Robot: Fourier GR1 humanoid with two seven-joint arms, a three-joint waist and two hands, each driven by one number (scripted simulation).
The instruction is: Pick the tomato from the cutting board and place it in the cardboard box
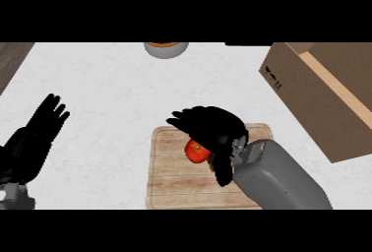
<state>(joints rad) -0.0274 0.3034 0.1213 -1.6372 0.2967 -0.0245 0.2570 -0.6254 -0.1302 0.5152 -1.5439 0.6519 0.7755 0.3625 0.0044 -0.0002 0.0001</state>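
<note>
A red tomato lies on the wooden cutting board in the lower middle of the head view. My right hand hangs over it with fingers not yet around it, hiding only its upper right part. The cardboard box stands at the right edge, tilted, its open top facing up and right. My left hand rests open at the left, fingers up, away from the board.
A grey bowl with something orange inside sits at the counter's far edge, above the board. A dark strip of the counter's edge shows at the upper left. White counter lies between board and box.
</note>
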